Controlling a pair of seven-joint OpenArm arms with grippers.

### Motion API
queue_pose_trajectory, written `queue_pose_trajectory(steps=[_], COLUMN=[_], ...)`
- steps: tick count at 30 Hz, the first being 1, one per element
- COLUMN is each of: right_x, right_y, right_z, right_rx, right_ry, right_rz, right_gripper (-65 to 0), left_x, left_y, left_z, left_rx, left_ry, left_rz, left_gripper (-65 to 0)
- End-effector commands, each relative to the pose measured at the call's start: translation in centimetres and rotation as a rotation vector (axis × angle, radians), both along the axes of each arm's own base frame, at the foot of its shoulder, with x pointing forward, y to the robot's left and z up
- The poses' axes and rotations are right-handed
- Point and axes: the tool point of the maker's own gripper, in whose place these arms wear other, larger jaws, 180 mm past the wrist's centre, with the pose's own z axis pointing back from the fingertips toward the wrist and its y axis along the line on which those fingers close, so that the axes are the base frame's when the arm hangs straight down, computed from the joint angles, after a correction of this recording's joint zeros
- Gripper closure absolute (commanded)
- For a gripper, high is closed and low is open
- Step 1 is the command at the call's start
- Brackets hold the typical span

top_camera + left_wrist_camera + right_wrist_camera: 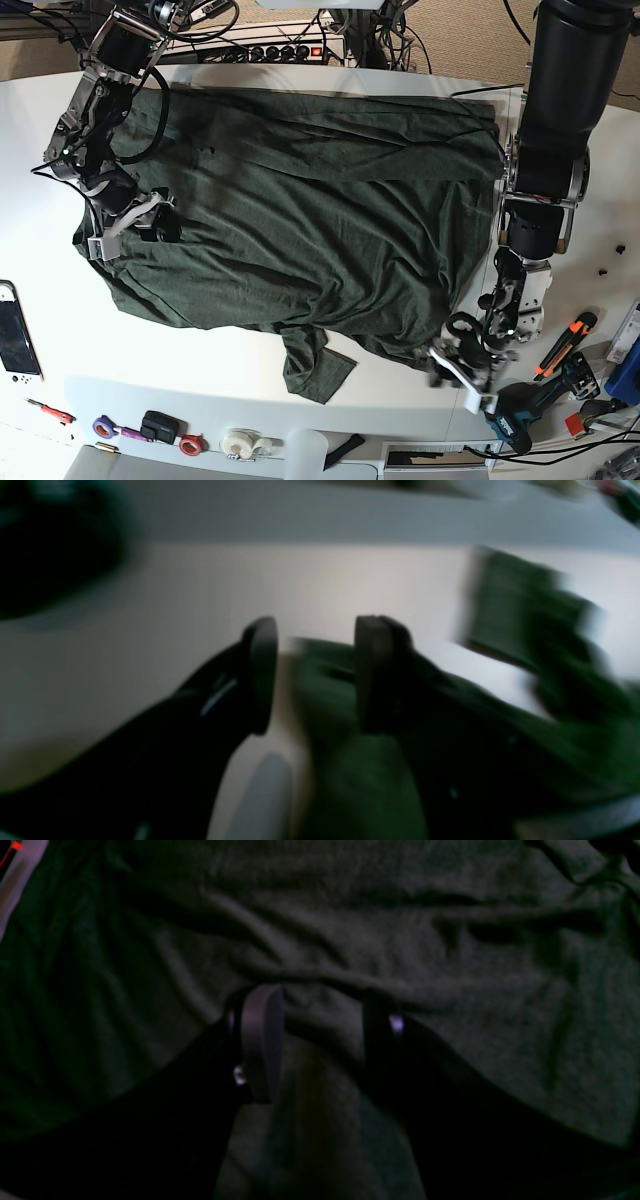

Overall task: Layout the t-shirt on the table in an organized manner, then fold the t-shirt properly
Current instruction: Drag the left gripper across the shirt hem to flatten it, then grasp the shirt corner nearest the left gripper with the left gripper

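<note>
The dark green t-shirt [320, 210] lies spread and wrinkled across the white table [250, 375], with one sleeve [315, 365] sticking out at the front edge. My left gripper [455, 365] hovers at the shirt's front right corner. In the blurred left wrist view its jaws [317, 675] stand open, with green cloth [360, 780] under and just behind them and bare table [175, 605] beyond. My right gripper [150, 222] hovers over the shirt's left side. Its fingers [320, 1040] are apart over the fabric [450, 940], and a low wrinkle runs between them.
Cables and a power strip [280, 50] line the back edge. A handheld device [15, 335] lies at the left edge, tape rolls [240, 440] along the front. An orange-handled tool [560, 345] and a blue drill [520, 425] sit at the front right.
</note>
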Motion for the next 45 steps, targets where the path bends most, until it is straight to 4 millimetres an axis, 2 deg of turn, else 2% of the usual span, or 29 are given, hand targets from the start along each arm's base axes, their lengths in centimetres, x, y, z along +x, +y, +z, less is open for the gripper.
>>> queue_pose_trajectory(steps=[1, 3, 5, 6, 9, 14, 18, 20, 24, 29, 32, 36, 40, 45], right_x=[1.0, 0.7, 0.5, 0.4, 0.3, 0.8, 0.6, 0.3, -0.9, -3.5, -5.6, -8.9, -12.6, -17.3], right_y=[-0.6, -1.2, -2.0, -2.3, -3.5, -5.1, -6.3, -7.0, -8.7, -10.9, -11.7, -13.7, -15.7, -18.4], right_z=[1.5, 0.9, 0.4, 0.3, 0.4, 2.1, 3.6, 4.3, 5.2, 5.6, 5.7, 6.4, 7.5, 8.5], right_rx=[-0.023, -0.07, -0.112, -0.124, -0.157, -0.176, -0.146, -0.106, -0.029, 0.056, 0.13, 0.199, 0.254, 0.245], right_ry=[-0.052, -0.022, 0.003, 0.01, 0.021, -0.034, -0.086, -0.114, -0.159, -0.18, -0.17, -0.205, -0.234, -0.257], right_rz=[-0.004, -0.01, -0.025, -0.036, -0.056, -0.062, -0.068, -0.104, -0.177, -0.262, -0.293, -0.371, -0.44, -0.551], right_gripper=[-26.0, -25.9, -25.3, -21.5, 0.0, 0.0, 0.0, 0.0, 0.0, 0.0, 0.0, 0.0, 0.0, 0.0], left_x=[0.8, -1.5, -2.6, -3.2, -4.9, -8.5, -11.3, -12.8, -15.5, -18.1, -19.4, -20.4, -20.1, -18.1], left_y=[-1.4, -4.1, -4.5, -4.7, -4.6, -3.3, -0.8, 0.5, 1.9, 1.9, 2.2, 3.2, 5.4, 10.4], left_z=[3.1, 3.0, 1.8, 1.3, 0.5, -0.4, -1.6, -2.1, -1.7, -0.4, -0.5, -1.1, -0.6, 2.5], left_rx=[-0.052, -0.116, -0.145, -0.164, -0.218, -0.275, -0.228, -0.197, -0.185, -0.169, -0.142, -0.118, -0.081, -0.056], left_ry=[-0.059, -0.026, 0.07, 0.11, 0.199, 0.286, 0.285, 0.282, 0.255, 0.211, 0.215, 0.238, 0.233, 0.152], left_rz=[-0.074, -0.249, -0.269, -0.277, -0.3, -0.354, -0.365, -0.368, -0.389, -0.443, -0.463, -0.46, -0.428, -0.307], left_gripper=[-21.1, -15.3, -6.4, -0.5, 0.0, 0.0, 0.0, 0.0, 0.0, 0.0, 0.0, 0.0, 0.0, 0.0])
